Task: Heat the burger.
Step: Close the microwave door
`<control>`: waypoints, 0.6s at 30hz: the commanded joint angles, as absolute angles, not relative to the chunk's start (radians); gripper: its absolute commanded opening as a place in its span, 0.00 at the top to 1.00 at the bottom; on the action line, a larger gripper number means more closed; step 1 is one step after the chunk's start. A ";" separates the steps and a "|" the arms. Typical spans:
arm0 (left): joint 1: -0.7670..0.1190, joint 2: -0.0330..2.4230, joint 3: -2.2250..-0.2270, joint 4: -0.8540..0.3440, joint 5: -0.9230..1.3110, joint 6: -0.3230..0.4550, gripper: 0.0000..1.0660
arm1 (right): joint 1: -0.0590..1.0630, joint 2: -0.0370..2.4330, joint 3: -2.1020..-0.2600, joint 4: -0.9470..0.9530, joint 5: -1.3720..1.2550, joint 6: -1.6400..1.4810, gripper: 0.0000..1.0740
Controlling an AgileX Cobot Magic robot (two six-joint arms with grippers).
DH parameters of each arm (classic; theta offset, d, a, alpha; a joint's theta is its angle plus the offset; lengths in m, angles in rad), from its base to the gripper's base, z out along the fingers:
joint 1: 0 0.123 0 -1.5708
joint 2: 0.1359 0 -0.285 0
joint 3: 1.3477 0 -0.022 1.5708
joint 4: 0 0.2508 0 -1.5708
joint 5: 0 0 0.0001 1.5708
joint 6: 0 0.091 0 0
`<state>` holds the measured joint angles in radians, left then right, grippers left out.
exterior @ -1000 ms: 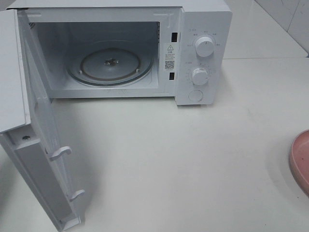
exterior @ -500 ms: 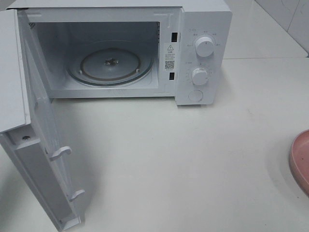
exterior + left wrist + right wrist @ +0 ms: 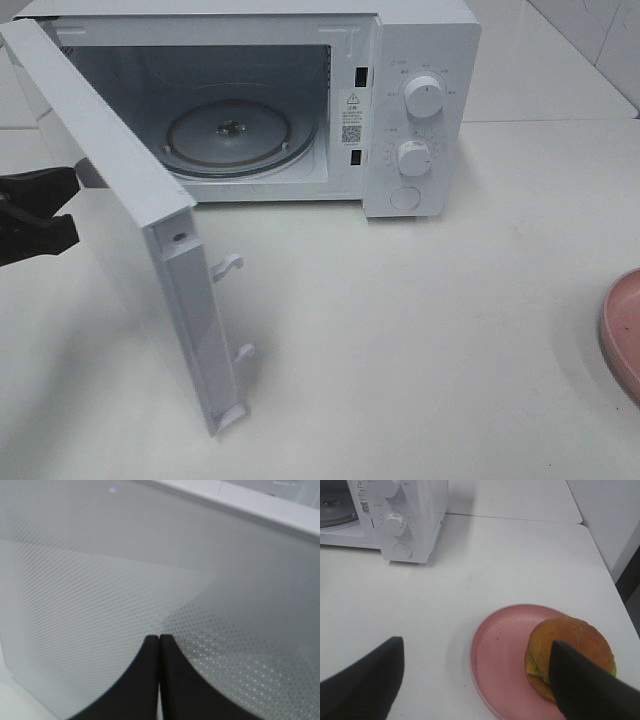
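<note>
The burger (image 3: pixel 570 645), with a golden-brown bun and a green and yellow edge, sits on a round pink plate (image 3: pixel 500 655) in the right wrist view. My right gripper (image 3: pixel 477 690) hovers over the plate, open, one finger on each side and nothing held. The exterior view catches only the plate's rim (image 3: pixel 625 330) at the right edge; the burger is out of view there. The white microwave (image 3: pixel 420 60) has its door (image 3: pixel 110 150) standing part open, and the glass turntable (image 3: pixel 230 135) is bare. My left gripper (image 3: pixel 72 205) is shut, its tips (image 3: pixel 159 637) against the door's outer dotted glass.
The microwave's two knobs (image 3: pixel 424 97) and its round button face the front. The door's latch hooks (image 3: pixel 228 265) stick out over the white table (image 3: pixel 420 330). A tiled wall rises at the back right.
The microwave door has swung from wide open to about halfway toward the cavity. My left gripper has come into view behind it. The right side is unchanged.
</note>
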<state>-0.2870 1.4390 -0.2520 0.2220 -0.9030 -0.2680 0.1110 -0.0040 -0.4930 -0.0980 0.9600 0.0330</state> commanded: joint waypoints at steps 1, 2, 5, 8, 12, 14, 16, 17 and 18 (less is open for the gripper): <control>-0.343 1.466 -0.314 0.203 -0.921 -0.264 1.00 | 0.104 -0.029 -0.493 -0.096 0.960 0.034 0.30; -0.343 1.466 -0.314 0.203 -0.921 -0.264 1.00 | 0.104 -0.029 -0.493 -0.096 0.960 0.034 0.30; -0.382 1.488 -0.347 0.165 -0.902 -0.263 1.00 | 0.104 -0.029 -0.493 -0.096 0.960 0.034 0.30; -0.426 1.514 -0.386 0.092 -0.875 -0.239 1.00 | 0.104 -0.029 -0.493 -0.096 0.960 0.034 0.30; -0.508 1.566 -0.450 -0.007 -0.869 -0.184 1.00 | 0.104 -0.029 -0.493 -0.096 0.960 0.034 0.30; -0.525 1.577 -0.466 -0.030 -0.865 -0.173 1.00 | 0.104 -0.029 -0.493 -0.096 0.960 0.034 0.30; -0.556 1.597 -0.498 -0.080 -0.849 -0.147 1.00 | 0.104 -0.029 -0.493 -0.096 0.960 0.034 0.30; -0.585 1.619 -0.537 -0.143 -0.824 -0.118 1.00 | 0.104 -0.029 -0.493 -0.096 0.960 0.034 0.30; -0.600 1.630 -0.556 -0.174 -0.808 -0.101 1.00 | 0.104 -0.029 -0.493 -0.096 0.960 0.034 0.30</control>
